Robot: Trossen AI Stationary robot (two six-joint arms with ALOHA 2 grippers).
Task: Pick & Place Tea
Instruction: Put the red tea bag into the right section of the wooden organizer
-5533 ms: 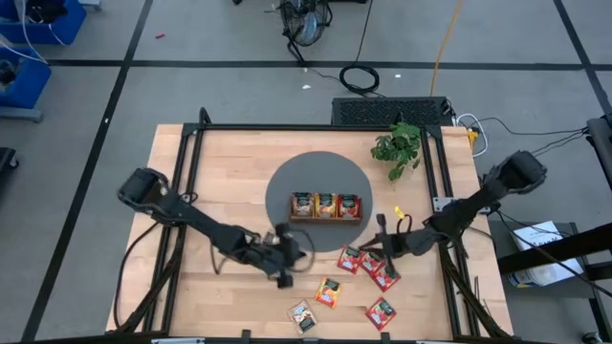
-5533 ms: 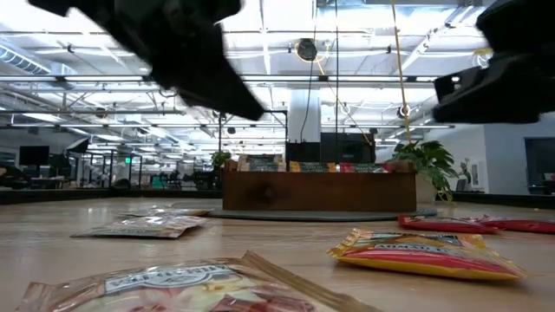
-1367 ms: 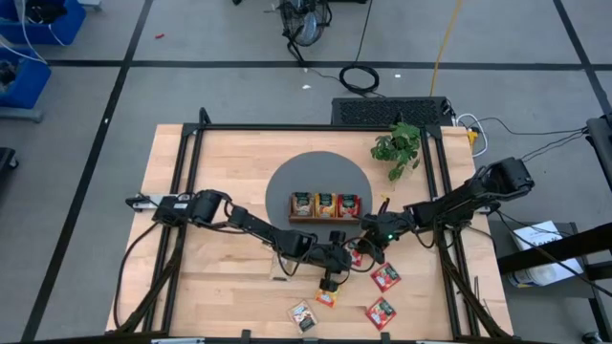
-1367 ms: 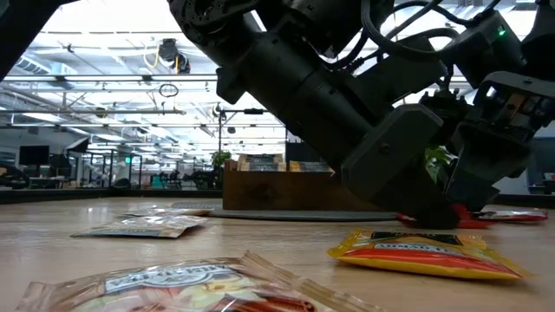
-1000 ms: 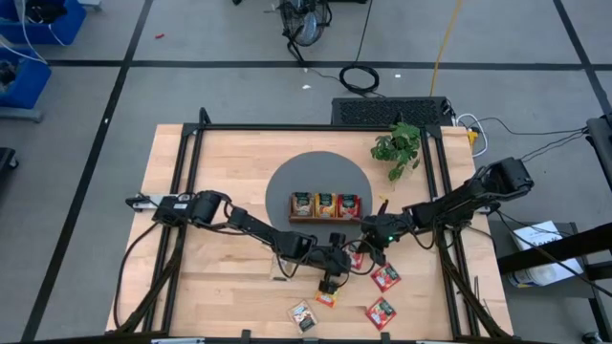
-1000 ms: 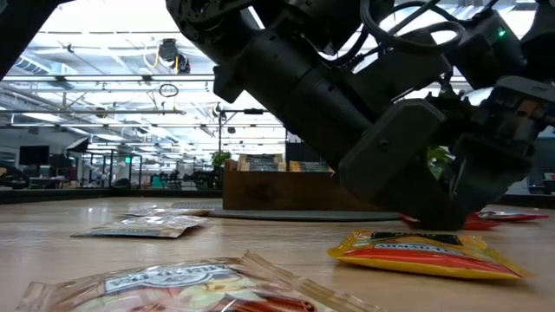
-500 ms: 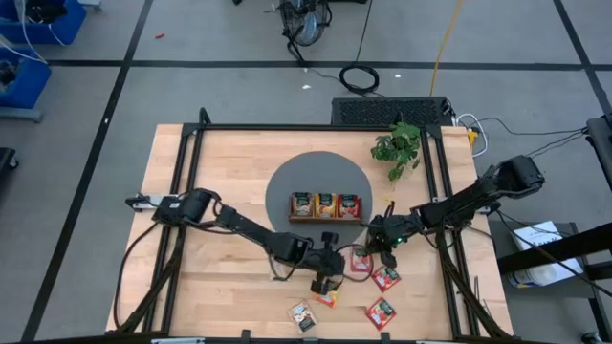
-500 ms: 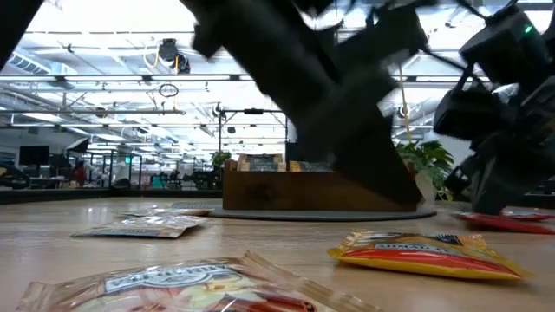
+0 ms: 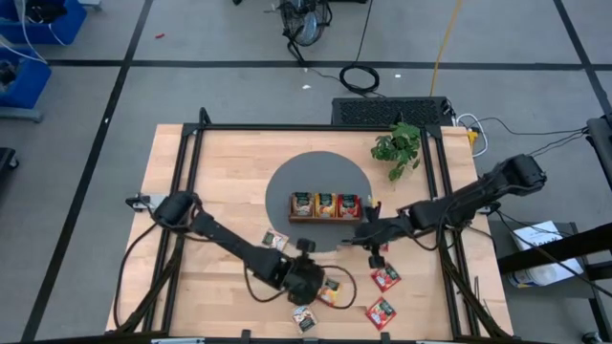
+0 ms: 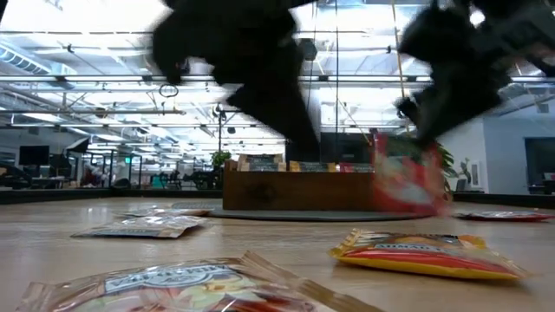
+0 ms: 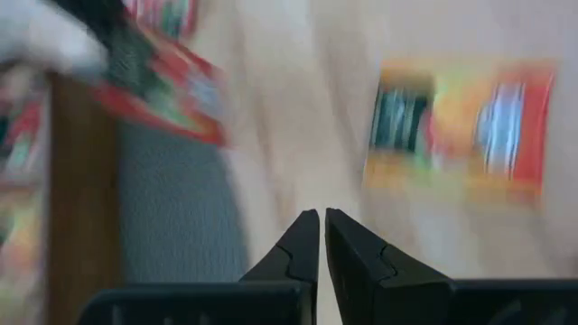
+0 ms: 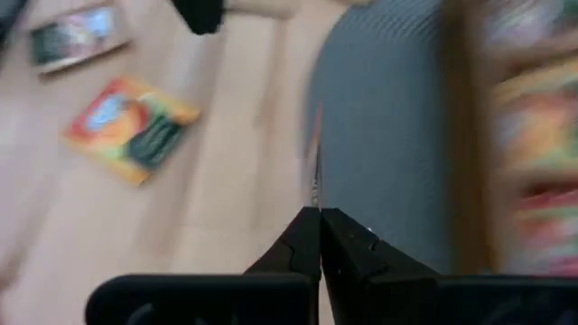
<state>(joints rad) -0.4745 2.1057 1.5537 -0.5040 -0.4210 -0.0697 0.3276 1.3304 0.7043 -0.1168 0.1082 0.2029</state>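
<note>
My right gripper (image 9: 369,239) is shut on a red tea packet (image 10: 403,184) above the table, near the right end of the brown wooden tray (image 9: 327,206). The tray stands on a round grey mat (image 9: 287,182) and holds several packets. My left gripper (image 9: 320,279) is shut and empty, above the table just left of an orange packet (image 9: 331,291), which also shows in the left wrist view (image 11: 461,126). Other packets lie flat on the wood: a pale one (image 9: 275,241), another pale one (image 9: 304,318) and three red ones (image 9: 385,277) (image 9: 381,311). My right gripper pinches the red packet between its two fingers at the packet's upper edge (image 10: 395,143), coming from above. The packet hangs upright below the fingers, clear of the table. In the right wrist view it shows edge-on as a thin line (image 12: 315,181) ahead of the fingertips.
A green leafy plant (image 9: 397,148) stands at the far right of the table. Black frame rails (image 9: 191,162) run along the table's left, right and far sides. The wood left of the mat (image 9: 229,191) is bare.
My right gripper has risen with the red packet, which has come off the table and now hangs upright, and has gone a little toward the tray. My left gripper has drawn back toward the table's left edge and risen, away from the red packets.
</note>
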